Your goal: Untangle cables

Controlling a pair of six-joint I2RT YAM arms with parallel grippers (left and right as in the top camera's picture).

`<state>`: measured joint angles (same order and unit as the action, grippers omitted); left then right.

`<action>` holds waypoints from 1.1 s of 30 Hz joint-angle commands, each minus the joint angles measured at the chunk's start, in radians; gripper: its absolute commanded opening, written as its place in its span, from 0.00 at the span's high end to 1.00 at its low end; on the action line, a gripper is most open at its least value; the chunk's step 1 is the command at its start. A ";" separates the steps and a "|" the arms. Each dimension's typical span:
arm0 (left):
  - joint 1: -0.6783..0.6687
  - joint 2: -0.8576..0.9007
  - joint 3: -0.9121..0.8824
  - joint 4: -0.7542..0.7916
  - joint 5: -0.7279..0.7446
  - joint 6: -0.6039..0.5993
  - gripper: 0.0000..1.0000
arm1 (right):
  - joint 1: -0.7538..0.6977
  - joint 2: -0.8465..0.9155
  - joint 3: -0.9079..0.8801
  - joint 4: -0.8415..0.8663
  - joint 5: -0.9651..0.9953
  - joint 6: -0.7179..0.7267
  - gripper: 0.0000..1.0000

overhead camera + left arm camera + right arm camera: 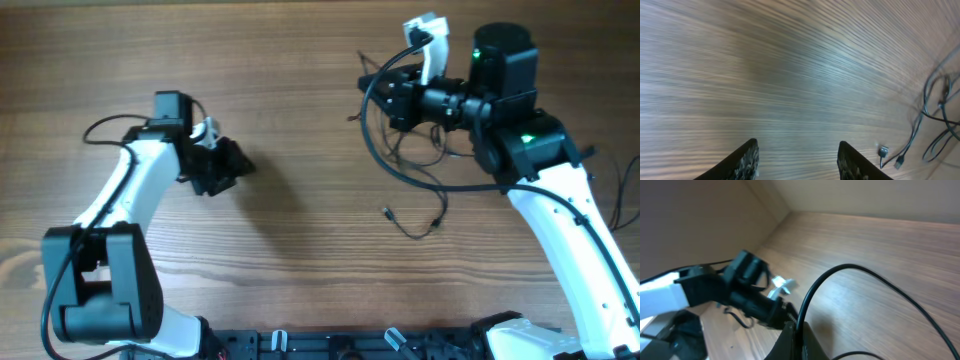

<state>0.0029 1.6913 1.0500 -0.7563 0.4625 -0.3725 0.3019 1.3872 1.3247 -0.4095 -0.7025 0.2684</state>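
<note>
Nearest, at the front edge of the table [300,300], the bases of the left arm [100,290] and right arm [575,240]. A little further out, right of centre, small plug ends [883,150] of the cables [440,205], flat on the wood and apart from both grippers.

Further out again, on the left side, the left gripper [235,165], aimed across the table toward the right. Fingers [747,160] apart, only wood grain between them, touching no cord. Cables well apart from it, seen only at the right edge of the left wrist view.

Further back, right of centre, the main tangle: several thin black cords looped over one another on the wood, just under and in front of the right arm's wrist. One wide loop of the right arm's own cable swinging out to the left and up toward the right gripper [795,330]. Fingers there pressed together, clamped on one of the cables. Past the tips, a tall arch of the right arm's own cable, dropping away to the right in the right wrist view. Beyond the closed tips in that same view, blurred, the left arm across the table.
</note>
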 commanded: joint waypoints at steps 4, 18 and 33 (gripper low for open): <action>-0.156 -0.016 0.003 0.084 0.019 0.001 0.44 | 0.073 -0.023 0.059 -0.017 0.174 0.073 0.96; -0.217 -0.016 0.003 0.110 0.008 0.002 0.45 | 0.094 -0.019 0.412 -0.389 0.418 0.023 0.96; -0.217 -0.016 0.003 0.102 0.007 0.002 0.46 | 0.047 -0.012 0.703 -0.393 0.684 -0.038 0.96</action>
<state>-0.2108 1.6913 1.0500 -0.6498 0.4694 -0.3729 0.3809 1.3758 2.0083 -0.7811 -0.1482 0.2596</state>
